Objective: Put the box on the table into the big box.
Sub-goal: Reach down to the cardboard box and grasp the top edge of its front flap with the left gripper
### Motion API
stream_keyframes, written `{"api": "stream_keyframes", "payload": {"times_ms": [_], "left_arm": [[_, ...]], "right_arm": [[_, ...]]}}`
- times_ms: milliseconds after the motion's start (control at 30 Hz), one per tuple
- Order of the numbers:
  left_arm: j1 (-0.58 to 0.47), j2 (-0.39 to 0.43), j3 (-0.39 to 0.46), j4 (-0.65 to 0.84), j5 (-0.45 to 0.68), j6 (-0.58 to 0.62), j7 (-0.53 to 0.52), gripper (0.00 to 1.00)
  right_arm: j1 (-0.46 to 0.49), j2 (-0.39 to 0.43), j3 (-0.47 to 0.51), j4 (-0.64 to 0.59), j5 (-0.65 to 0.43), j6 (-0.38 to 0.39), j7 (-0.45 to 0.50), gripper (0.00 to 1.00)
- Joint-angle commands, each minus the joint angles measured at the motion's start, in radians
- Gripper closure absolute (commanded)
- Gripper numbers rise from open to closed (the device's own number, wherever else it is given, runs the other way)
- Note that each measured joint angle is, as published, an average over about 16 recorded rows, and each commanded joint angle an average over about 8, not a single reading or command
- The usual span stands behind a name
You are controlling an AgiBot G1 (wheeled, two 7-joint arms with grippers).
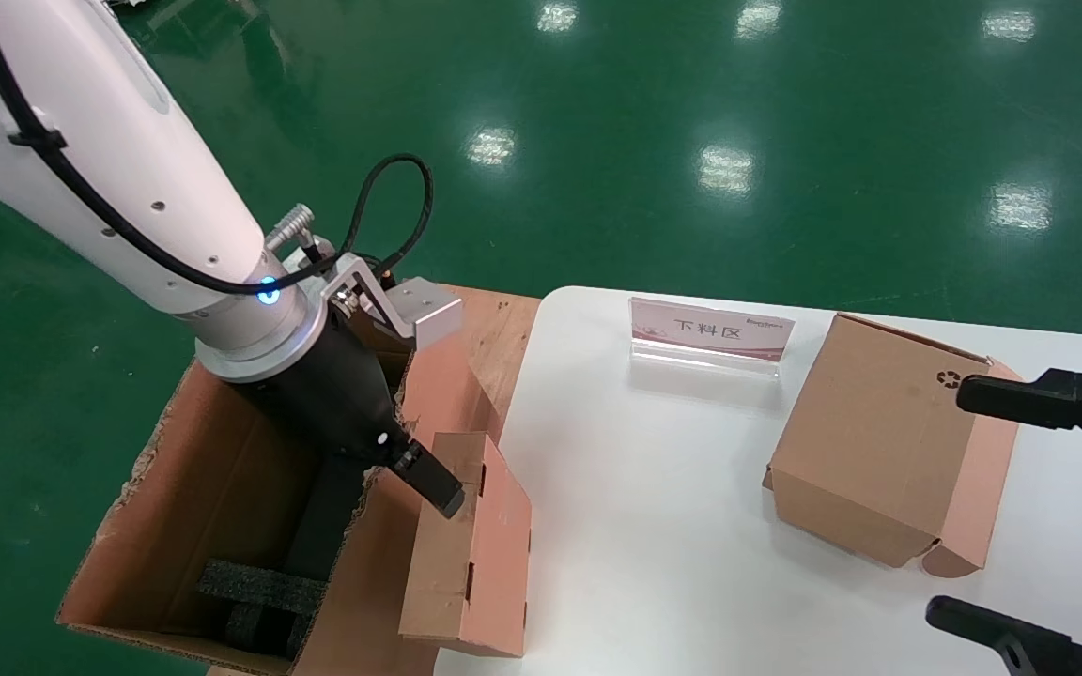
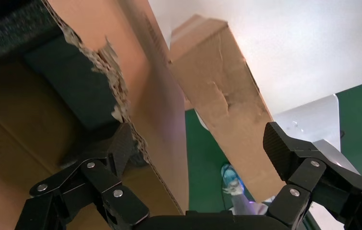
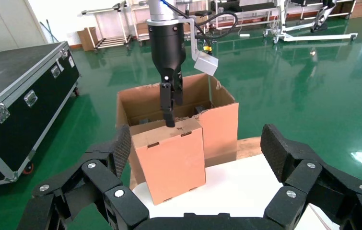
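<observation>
Fingers (image 1: 438, 488) above tilted, slotted brown box (image 1: 471, 554).

The left arm (image 1: 100, 160) is a thick white tube with small dark screw holes; a black cable (image 1: 81, 202) runs along it under a black tie, looping near the wrist; a silver ring with a blue light (image 1: 267, 297) joins a black housing; a grey bracket holds a small silver box (image 1: 424, 313); the left end effector (image 2: 198, 153) and right end effector (image 3: 195, 153) have black textured fingers on riveted links.
</observation>
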Motion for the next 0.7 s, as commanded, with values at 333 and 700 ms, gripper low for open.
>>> {"api": "stream_keyframes", "payload": {"times_ms": [333,700], "left_arm": [[-0.009,0.038,0.052,0.004,-0.057,-0.001,-0.107,0.0],[0.014,0.066,0.068,0.017,-0.083,-0.026,-0.174,0.0]], "right_arm": [[0.0,0.0,0.0,0.0,0.0,0.0,0.0,0.0],[0.0,0.0,0.0,0.0,0.0,0.0,0.0,0.0]]}}
